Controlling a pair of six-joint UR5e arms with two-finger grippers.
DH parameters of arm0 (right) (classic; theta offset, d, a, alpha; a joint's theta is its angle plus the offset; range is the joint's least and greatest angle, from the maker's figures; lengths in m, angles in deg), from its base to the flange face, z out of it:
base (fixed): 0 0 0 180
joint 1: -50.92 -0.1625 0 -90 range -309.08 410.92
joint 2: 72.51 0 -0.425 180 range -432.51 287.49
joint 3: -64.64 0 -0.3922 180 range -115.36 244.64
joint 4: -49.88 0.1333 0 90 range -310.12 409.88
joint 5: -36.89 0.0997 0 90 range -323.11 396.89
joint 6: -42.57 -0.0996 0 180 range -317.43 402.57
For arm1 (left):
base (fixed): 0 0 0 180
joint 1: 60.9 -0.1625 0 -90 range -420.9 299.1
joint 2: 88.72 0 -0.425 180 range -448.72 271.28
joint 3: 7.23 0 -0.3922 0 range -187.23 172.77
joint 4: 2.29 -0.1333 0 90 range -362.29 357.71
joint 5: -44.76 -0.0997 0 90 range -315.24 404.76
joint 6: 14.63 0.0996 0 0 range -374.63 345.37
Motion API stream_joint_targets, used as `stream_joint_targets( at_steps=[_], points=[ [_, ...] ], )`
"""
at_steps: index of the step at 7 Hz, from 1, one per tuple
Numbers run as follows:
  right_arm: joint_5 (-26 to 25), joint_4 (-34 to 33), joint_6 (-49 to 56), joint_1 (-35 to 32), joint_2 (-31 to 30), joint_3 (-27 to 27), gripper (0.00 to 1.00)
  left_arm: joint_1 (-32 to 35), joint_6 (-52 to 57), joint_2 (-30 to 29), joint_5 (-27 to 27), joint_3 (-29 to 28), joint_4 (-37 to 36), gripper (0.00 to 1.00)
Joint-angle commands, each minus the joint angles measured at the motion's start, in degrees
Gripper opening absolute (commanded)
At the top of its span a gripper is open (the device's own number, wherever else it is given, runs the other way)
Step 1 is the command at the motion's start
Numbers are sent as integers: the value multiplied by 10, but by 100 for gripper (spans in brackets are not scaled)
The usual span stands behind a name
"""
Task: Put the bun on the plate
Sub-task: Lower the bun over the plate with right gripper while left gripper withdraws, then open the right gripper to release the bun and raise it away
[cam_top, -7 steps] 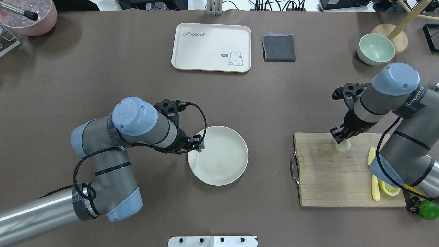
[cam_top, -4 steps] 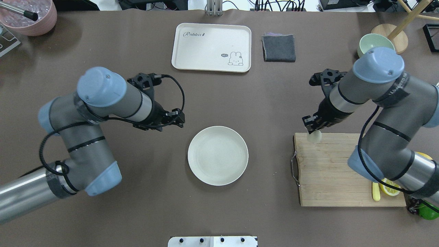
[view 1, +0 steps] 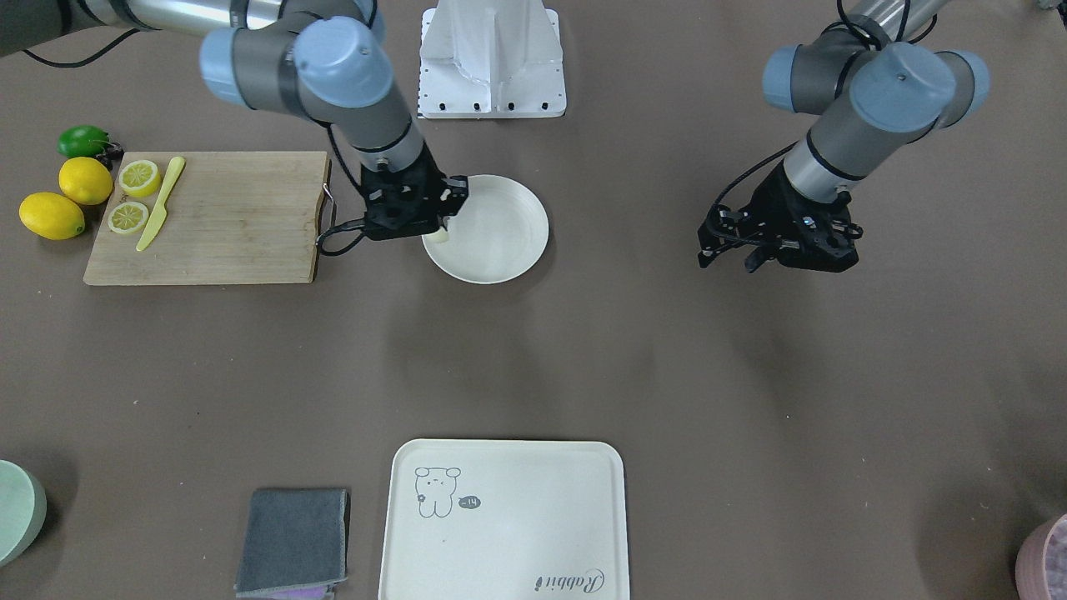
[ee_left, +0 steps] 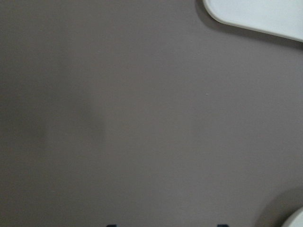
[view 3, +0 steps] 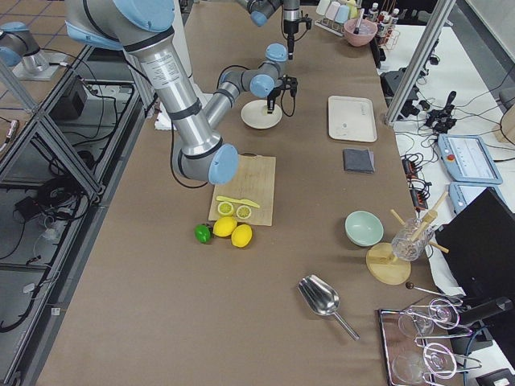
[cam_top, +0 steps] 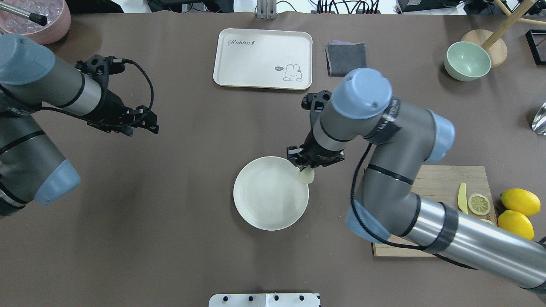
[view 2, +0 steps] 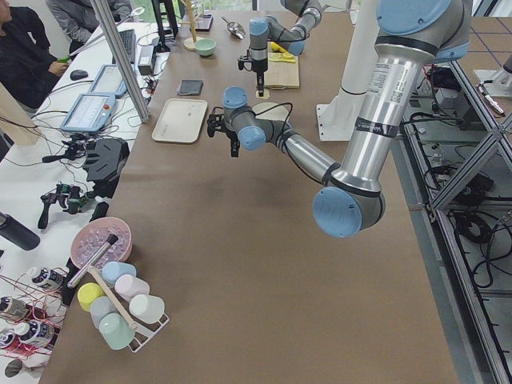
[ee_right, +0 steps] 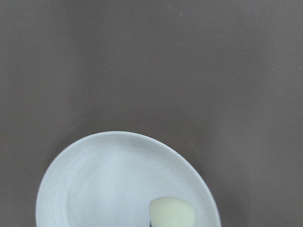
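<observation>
Right end effector (cam_top: 303,167) grips bun (cam_top: 307,175) above plate (cam_top: 264,202) rim; left end effector (cam_top: 143,128) released

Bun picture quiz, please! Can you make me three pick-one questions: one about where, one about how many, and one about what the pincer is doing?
1. Where is the bun?
A. on the board
B. over the plate's edge
C. on the tray

2. How many whole yellow lemons are there?
A. one
B. two
C. four

3. The right pincer is:
A. open and empty
B. shut on the bun
C. shut on a knife

Answers:
1 B, it hangs just over the rim.
2 B, a pair lies side by side.
3 B, its tips pinch the bun's top.
</observation>
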Motion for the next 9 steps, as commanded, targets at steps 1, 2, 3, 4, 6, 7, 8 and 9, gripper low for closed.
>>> stream_joint_targets(
  at_steps=[1, 2, 3, 4, 6, 7, 8, 9],
  points=[
    [-42, 5, -21, 44, 39, 58, 28, 8, 13, 11, 3, 7, 1, 79],
    [-61, 6, -21, 59, 34, 60, 36, 8, 11, 11, 4, 11, 0, 79],
    [-70, 6, -21, 67, 34, 69, 36, 8, 10, 10, 3, 12, 0, 80],
    [-70, 6, -21, 67, 32, 70, 47, 8, 10, 10, 3, 19, -1, 81],
    [-70, 6, -21, 69, 30, 70, 81, 8, 10, 9, 3, 20, -2, 81],
    [-69, 6, -23, 69, 28, 68, 81, 7, 10, 9, 3, 19, -2, 81],
    [-69, 6, -20, 68, 31, 60, 88, 7, 10, 8, 3, 19, -3, 81],
    [-69, 2, -24, 55, 24, 34, 100, 8, 10, 7, 3, 19, -3, 81]
  ],
)
